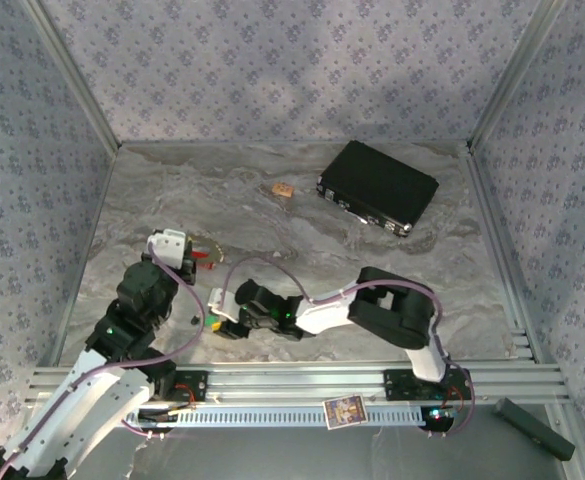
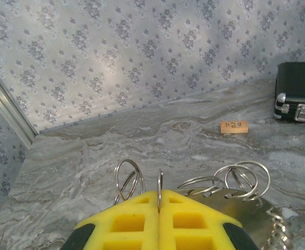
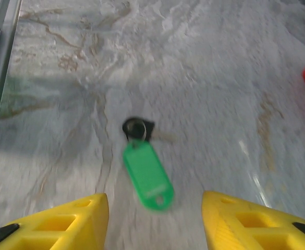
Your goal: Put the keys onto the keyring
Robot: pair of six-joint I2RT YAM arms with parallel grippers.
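Observation:
My left gripper point(image 2: 159, 197) is shut, its yellow jaws pinching a thin upright split ring point(image 2: 160, 182) of the keyring point(image 2: 243, 205), a silvery flat band with several wire loops point(image 2: 246, 178) around it. From above, the left gripper point(image 1: 177, 250) sits at the table's left with the keyring point(image 1: 210, 243) just right of it. A key with a green plastic tag point(image 3: 147, 174) and dark head point(image 3: 137, 127) lies flat on the marble. My right gripper point(image 3: 155, 208) stands open over it, one finger on each side, not touching. The top view shows that gripper point(image 1: 215, 312) beside the green tag point(image 1: 212, 323).
A black case point(image 1: 377, 187) lies at the back right, seen also as the case point(image 2: 298, 99) from the left wrist. A small wooden block point(image 1: 283, 189) sits left of it. A red tag point(image 1: 204, 257) lies by the keyring. Patterned walls enclose three sides.

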